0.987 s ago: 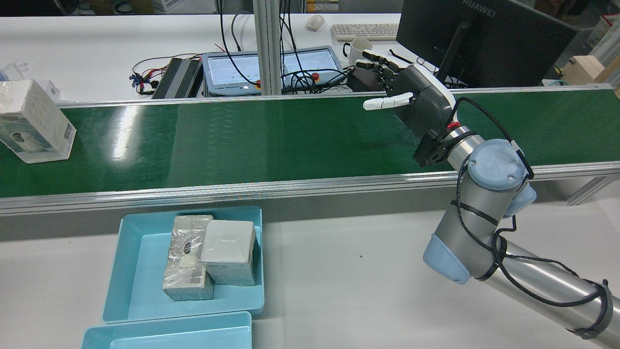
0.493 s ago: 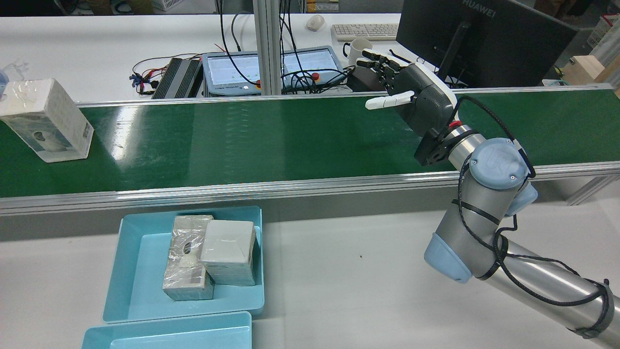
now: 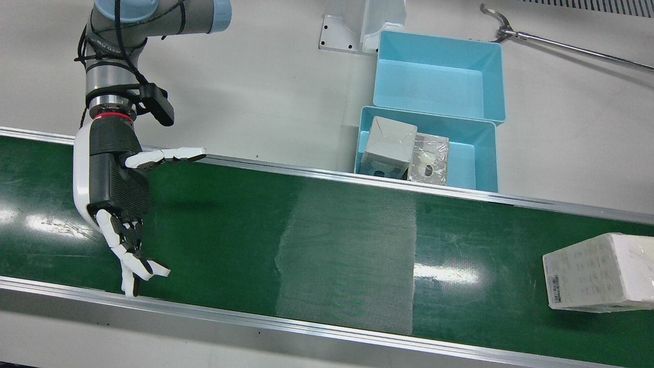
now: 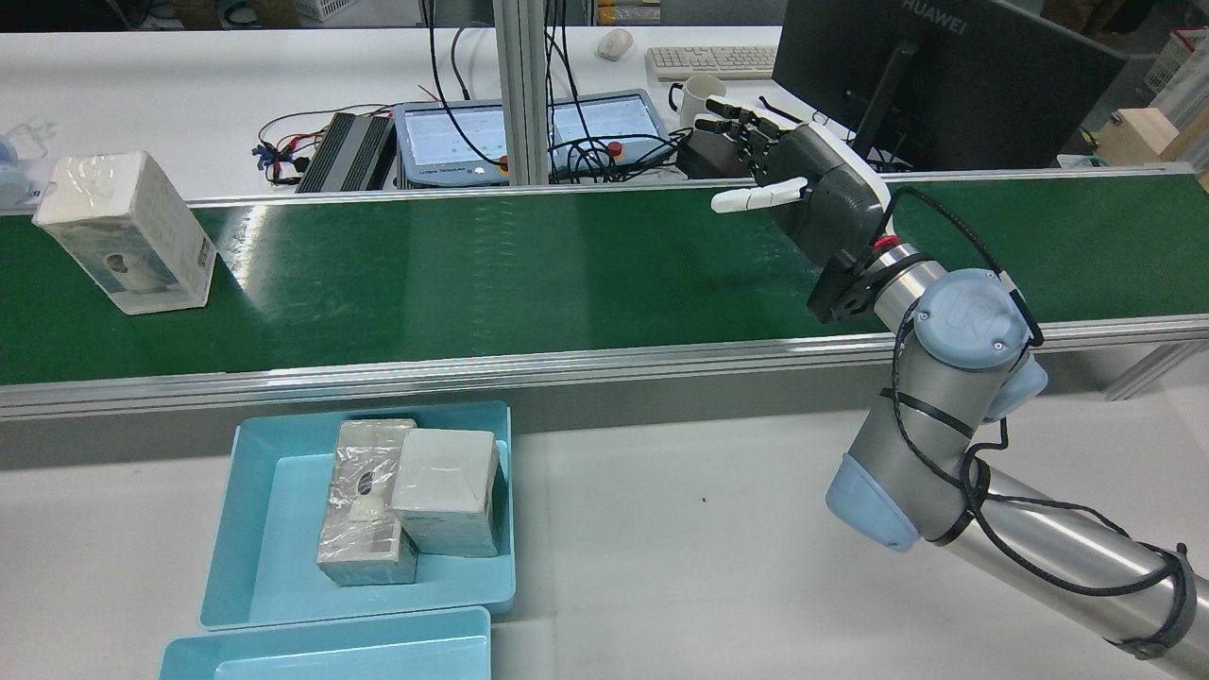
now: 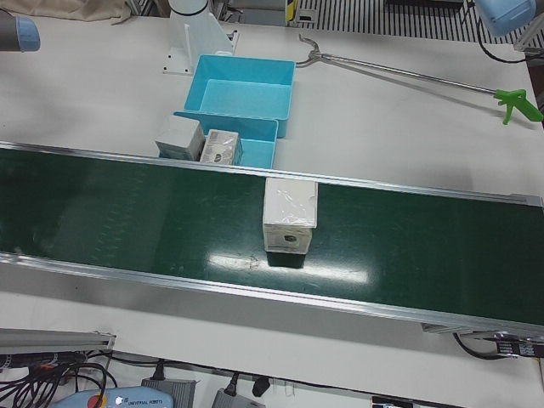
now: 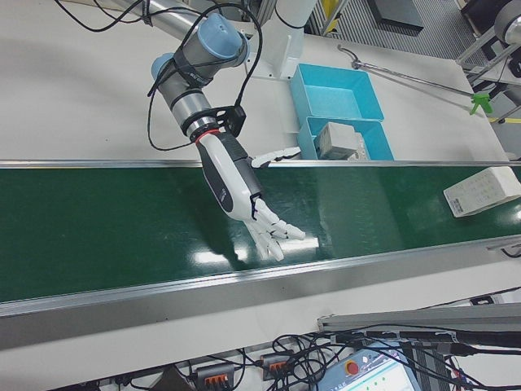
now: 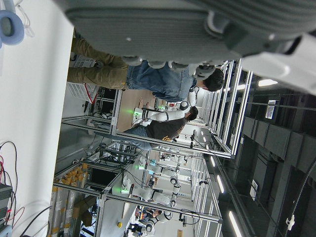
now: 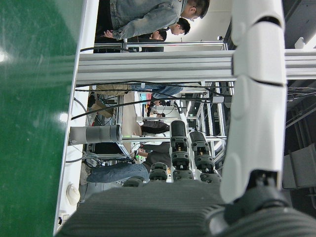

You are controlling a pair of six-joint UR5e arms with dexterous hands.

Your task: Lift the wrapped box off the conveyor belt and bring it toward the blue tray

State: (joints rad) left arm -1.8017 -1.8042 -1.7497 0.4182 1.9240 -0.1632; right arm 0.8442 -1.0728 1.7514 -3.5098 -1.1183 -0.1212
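Currently the wrapped box (image 4: 127, 232) lies on the green conveyor belt (image 4: 529, 274) near its left end in the rear view, well apart from the right hand (image 4: 803, 194). That hand hangs over the belt's right half, fingers (image 3: 134, 263) spread, holding nothing. Blue tray (image 4: 255, 529) sits beside the belt, two wrapped boxes (image 4: 411, 496) inside. Left hand: finger state cannot be told.

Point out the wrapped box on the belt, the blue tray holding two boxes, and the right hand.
wrapped box (image 4: 127, 231), rear view, on its front face.
blue tray (image 4: 274, 515), rear view, on its bare floor left of the boxes.
right hand (image 3: 115, 186), front view, on the dark palm.
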